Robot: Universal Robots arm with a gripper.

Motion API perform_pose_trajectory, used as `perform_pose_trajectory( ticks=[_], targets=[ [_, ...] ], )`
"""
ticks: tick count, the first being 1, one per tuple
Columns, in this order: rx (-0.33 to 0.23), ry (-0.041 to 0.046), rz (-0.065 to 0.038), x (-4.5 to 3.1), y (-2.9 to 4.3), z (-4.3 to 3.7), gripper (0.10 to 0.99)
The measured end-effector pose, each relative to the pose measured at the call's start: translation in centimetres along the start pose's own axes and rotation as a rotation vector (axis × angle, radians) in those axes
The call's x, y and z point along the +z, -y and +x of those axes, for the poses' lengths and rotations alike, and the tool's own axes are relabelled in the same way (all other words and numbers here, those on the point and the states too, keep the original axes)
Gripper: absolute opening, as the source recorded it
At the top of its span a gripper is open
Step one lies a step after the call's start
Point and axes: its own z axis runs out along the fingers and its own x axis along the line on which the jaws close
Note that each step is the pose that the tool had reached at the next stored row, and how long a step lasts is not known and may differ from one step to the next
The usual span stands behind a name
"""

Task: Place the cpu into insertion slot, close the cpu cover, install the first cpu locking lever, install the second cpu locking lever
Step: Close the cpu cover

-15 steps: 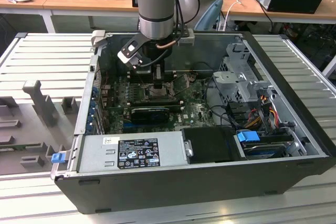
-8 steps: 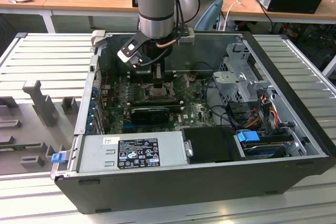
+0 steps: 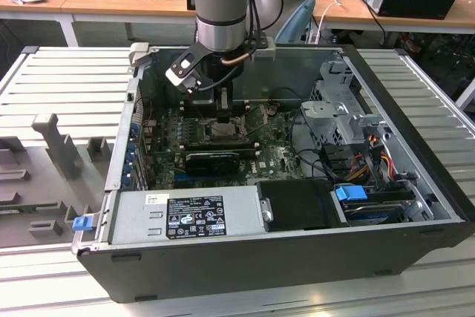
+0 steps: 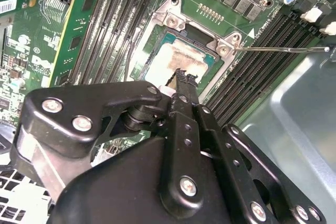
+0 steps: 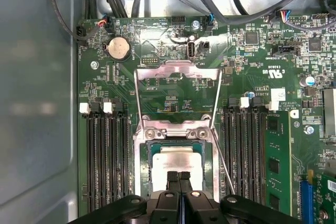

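On the exterior view's left, grey fixtures [image 3: 56,142] sit on the slatted table [image 3: 67,72] beside the open case [image 3: 297,257]. Inside the case, a power supply [image 3: 185,217] lies along the wall nearest the camera. At centre, your arm [image 3: 220,5] reaches straight down over the motherboard [image 3: 274,157], with the gripper [image 3: 221,113] low inside the case. Toward the exterior view's right stand a drive cage [image 3: 334,109] and a bundle of coloured cables [image 3: 371,157].

In the first wrist view, the cpu [image 5: 176,158] lies flat in the slot [image 5: 143,166], silver top up. The slot sits between two banks of memory slots [image 5: 105,150]. The cover [image 5: 178,72] is swung up and open. It is hinged at the slot's edge farthest from the gripper [image 5: 178,177], and the board shows through its window. A thin wire lever [image 5: 226,166] runs along one side of the slot. A coin battery [image 5: 118,49] sits on the board beyond the cover.

In both wrist views, your gripper's fingertips [image 5: 172,178] are pressed together with nothing between them, right over the cpu's top. In the second wrist view, the gripper [image 4: 181,77] sits at the cpu's [image 4: 173,61] edge. You cannot tell whether it touches the chip. A lever [image 4: 278,50] juts out from the slot's [image 4: 142,56] corner.
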Motion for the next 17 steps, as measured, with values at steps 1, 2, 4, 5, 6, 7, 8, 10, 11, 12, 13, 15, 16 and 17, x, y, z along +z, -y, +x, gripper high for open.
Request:
perform_pose_trajectory(
  ticks=[1, 2, 4, 5, 6, 7, 8, 10, 11, 12, 13, 15, 16, 17],
  targets=[
    [0.0, 0.0, 0.0, -0.04, 0.0, 0.0, 0.106],
    [0.0, 0.0, 0.0, -0.12, -0.01, 0.0, 0.106],
    [0.0, 0.0, 0.0, -0.24, -0.02, 0.01, 0.106],
    [0.0, 0.0, 0.0, -0.28, -0.02, 0.01, 0.106],
    [0.0, 0.0, 0.0, -0.35, -0.02, 0.01, 0.106],
    [0.0, 0.0, 0.0, -0.43, -0.03, 0.01, 0.106],
    [0.0, 0.0, 0.0, -0.54, -0.03, 0.01, 0.106],
    [0.0, 0.0, 0.0, -0.71, -0.04, 0.01, 0.106],
    [0.0, -0.0001, 0.0, -0.76, -0.05, 0.02, 0.106],
    [0.0, 0.0, 0.0, -0.82, -0.05, 0.02, 0.106],
    [0.0, 0.0001, 0.0, -0.82, -0.07, 0.02, 0.106],
    [-0.001, 0.0111, 0.0, -0.83, -0.13, 0.01, 0.106],
    [-0.001, 0.0116, 0.0, -0.82, -0.13, 0.02, 0.106],
    [-0.001, 0.0117, 0.0, -0.83, -0.13, 0.02, 0.106]
  ],
)
